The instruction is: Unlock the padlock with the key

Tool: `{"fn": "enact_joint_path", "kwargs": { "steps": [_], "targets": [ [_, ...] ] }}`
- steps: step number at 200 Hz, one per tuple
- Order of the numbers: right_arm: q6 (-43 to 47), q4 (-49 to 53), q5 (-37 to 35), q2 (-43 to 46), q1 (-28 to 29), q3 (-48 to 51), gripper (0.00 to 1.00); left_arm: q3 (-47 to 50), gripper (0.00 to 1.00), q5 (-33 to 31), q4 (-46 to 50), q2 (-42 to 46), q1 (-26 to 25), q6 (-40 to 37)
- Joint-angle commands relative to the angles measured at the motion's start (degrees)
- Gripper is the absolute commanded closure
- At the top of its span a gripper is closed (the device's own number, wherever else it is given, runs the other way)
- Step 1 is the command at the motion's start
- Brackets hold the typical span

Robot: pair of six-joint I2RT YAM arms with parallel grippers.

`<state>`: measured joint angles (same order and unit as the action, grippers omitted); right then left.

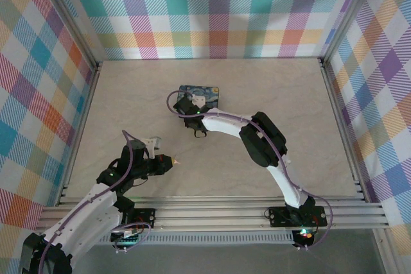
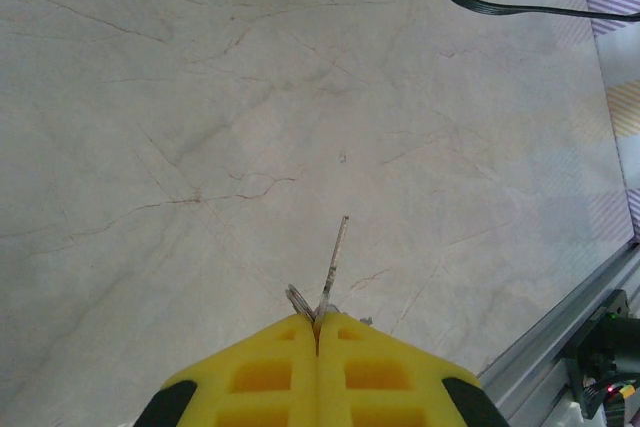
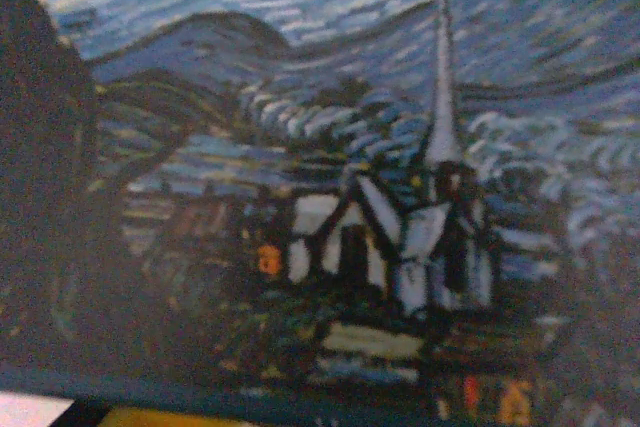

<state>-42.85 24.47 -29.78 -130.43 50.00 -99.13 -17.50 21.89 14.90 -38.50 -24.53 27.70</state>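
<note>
My left gripper (image 2: 318,319) is shut on the key (image 2: 335,257), whose thin silver blade sticks out forward over the bare table, with a key ring beside it. From above, the left gripper (image 1: 171,158) hovers at the near left of the table, pointing right. My right gripper (image 1: 191,115) reaches down at the near side of a Starry Night picture box (image 1: 209,96). Its jaws are hidden under the wrist. The box's painted village (image 3: 400,237) is blurred and very close in the right wrist view. The padlock is hidden.
The marble-look table (image 1: 289,113) is walled by checked cloth and aluminium rails (image 1: 225,213) along the near edge. A black cable (image 2: 500,5) crosses the far right of the left wrist view, and a rail (image 2: 560,347) runs at its lower right.
</note>
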Motion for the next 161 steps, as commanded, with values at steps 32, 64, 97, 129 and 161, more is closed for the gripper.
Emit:
{"fn": "enact_joint_path", "kwargs": {
  "steps": [32, 64, 97, 129, 161],
  "targets": [
    [4.3, 1.6, 5.8, 0.8, -2.1, -2.1, 0.87, -1.4, 1.0, -0.1, -3.8, -4.4, 0.6, -4.0],
    [4.5, 6.3, 13.8, 3.4, -4.2, -2.3, 0.96, -1.7, 1.0, 2.4, -14.4, -10.9, 0.7, -7.1],
    [3.5, 8.5, 21.3, 6.6, -6.3, -0.2, 1.0, -2.5, 1.0, 2.1, -22.9, -15.7, 0.7, -8.5],
    [4.5, 11.0, 28.6, 8.1, -8.2, -0.7, 1.0, -1.7, 1.0, 1.1, -30.3, -18.3, 0.6, -9.7],
    [3.9, 13.8, 37.5, 9.1, -10.6, -1.7, 1.0, -0.4, 1.0, 1.9, -37.6, -21.2, 0.5, -12.1]
  ]
}}
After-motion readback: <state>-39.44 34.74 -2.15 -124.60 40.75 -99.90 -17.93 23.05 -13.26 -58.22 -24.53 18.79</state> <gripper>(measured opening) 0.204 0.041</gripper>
